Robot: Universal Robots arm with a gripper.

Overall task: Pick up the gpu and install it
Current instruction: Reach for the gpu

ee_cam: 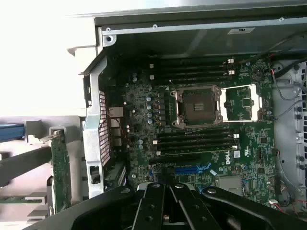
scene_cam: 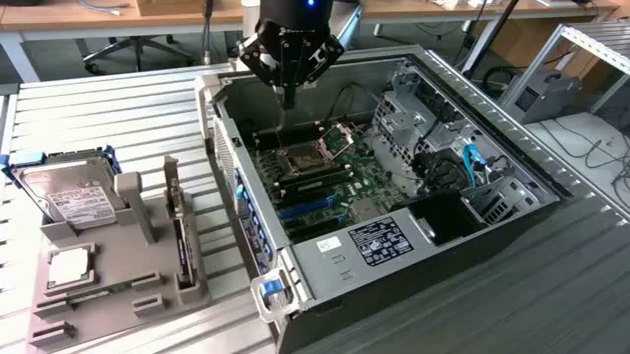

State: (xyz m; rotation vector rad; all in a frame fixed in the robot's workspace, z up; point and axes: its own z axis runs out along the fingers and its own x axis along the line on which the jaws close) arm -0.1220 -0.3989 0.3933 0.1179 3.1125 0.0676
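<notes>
Exterior view: gpu (scene_cam: 183, 251) on edge, long axis parallel to the case (scene_cam: 224, 158); fingers (scene_cam: 286, 96) pressed together, empty.

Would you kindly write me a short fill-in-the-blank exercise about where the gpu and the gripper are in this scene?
1. The gripper hangs above the computer case with its jaws ____.
2. The gpu stands on edge in the gray holder, ____ the case.
3. The holder lies to the exterior view's ____ of the case.
Missing words: shut; outside; left.
</notes>
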